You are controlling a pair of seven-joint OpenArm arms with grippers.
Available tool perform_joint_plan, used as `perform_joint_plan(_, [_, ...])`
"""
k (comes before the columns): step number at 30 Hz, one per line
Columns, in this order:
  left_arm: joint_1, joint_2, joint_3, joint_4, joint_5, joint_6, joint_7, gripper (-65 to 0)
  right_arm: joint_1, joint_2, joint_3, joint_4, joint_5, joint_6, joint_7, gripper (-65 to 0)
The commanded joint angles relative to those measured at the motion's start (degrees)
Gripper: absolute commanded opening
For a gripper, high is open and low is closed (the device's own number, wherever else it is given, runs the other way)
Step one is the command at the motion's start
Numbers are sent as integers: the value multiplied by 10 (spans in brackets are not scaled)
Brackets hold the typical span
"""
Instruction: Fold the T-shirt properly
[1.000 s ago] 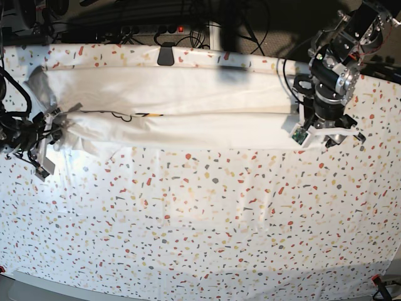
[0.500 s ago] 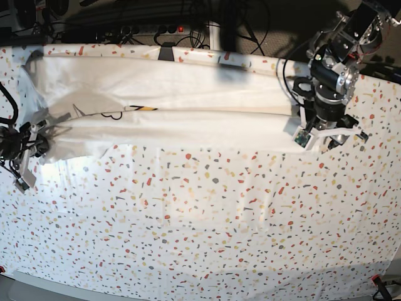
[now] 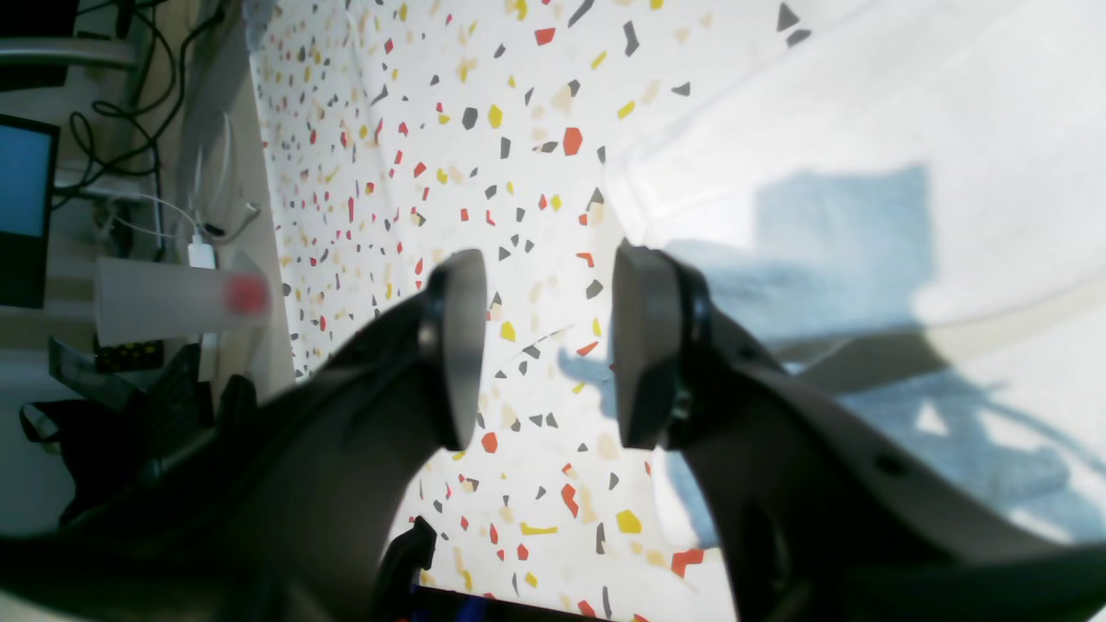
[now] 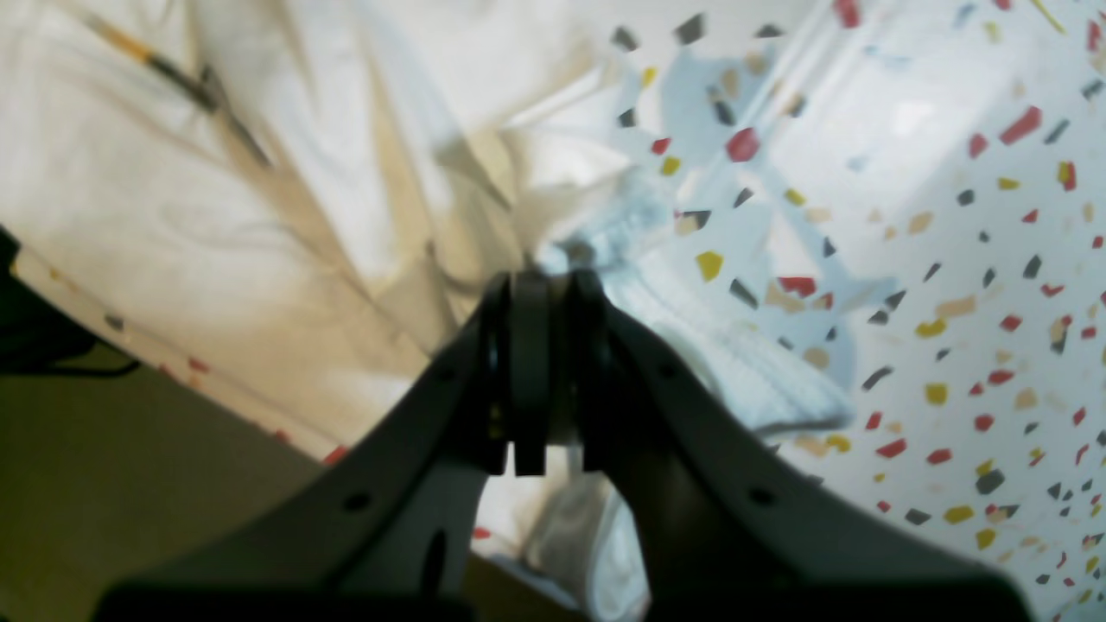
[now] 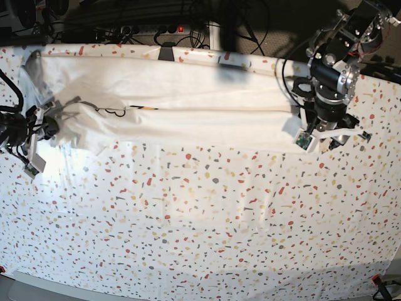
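Right now your desk (image 5: pixel 207 232), under its speckled cover, is mostly bare toward the near side, and the T-shirt (image 5: pixel 188 110) lies as a long white band along the far edge, with its long axis running side to side between the two arms. You can see a dark scrap of the print near the base view's left end, where the cloth bunches and wrinkles.

Your right end effector (image 4: pixel 540 298) sits at that bunched end, jaws pressed together with a pinch of white fabric caught between them; the right wrist view shows folds radiating away from the pinch, so the cloth looks under some pull there.

Your left end effector (image 3: pixel 540 345) is at the opposite end, jaws clearly parted with nothing between the pads, only speckled cover showing through the gap. From it the shirt's edge lies just off to one side, past one pad, so this arm hovers beside the cloth, not over it.

My judgement: with one end pinned by the right arm, your next move turns on bringing the open left jaws sideways onto that near hem, along the band's long axis.
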State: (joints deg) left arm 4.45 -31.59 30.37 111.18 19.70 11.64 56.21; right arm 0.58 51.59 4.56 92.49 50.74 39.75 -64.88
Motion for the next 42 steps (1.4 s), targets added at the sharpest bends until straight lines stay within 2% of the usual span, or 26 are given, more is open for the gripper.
perform_joint_plan(1, [-6, -7, -4, 12, 13, 6, -3, -422, 2, 17, 9, 18, 2, 3, 3, -650])
perform_joint_plan(7, [-6, -7, -4, 12, 12, 6, 21, -422, -46, 49, 11, 48, -73, 3, 3, -650])
perform_joint_plan(11, [-3, -6, -4, 12, -9, 6, 34, -422, -74, 69, 11, 48, -84, 3, 2, -650])
perform_joint_plan(18, [16, -3, -4, 12, -28, 6, 23, -422, -92, 70, 11, 47, -86, 3, -4, -650])
perform_joint_plan(24, [36, 7, -4, 12, -105, -15, 0, -422, -92, 70, 11, 47, -86, 3, -4, -650])
perform_joint_plan(26, [42, 16, -4, 12, -110, -20, -10, -422, -92, 70, 11, 47, -85, 3, -5, -650])
perform_joint_plan(28, [41, 28, -4, 12, -110, -20, -9, -422, -92, 70, 11, 47, -79, 3, -24, -534])
perform_joint_plan(30, [41, 38, -4, 12, -109, -20, -10, -422, -92, 70, 11, 47, -47, 3, -74, -405])
perform_joint_plan(32, [41, 47, -4, 12, -108, -20, -10, -422, -92, 70, 11, 47, -13, 3, -101, -321])
perform_joint_plan(34, [41, 53, -3, 12, -109, -20, -10, -422, -92, 70, 11, 47, 6, 3, -101, -298])
perform_joint_plan(39, [39, 54, -3, 12, -108, -20, -10, -422, -56, 70, 11, 48, 80, 3, -95, -298])
perform_joint_plan(41, [39, 54, -3, 12, -108, -20, -10, -422, -28, 69, 11, 47, 74, 3, -73, -299])
perform_joint_plan(42, [39, 54, -3, 12, -108, -20, -10, -422, -10, 63, 11, 47, 51, 3, -54, -299])
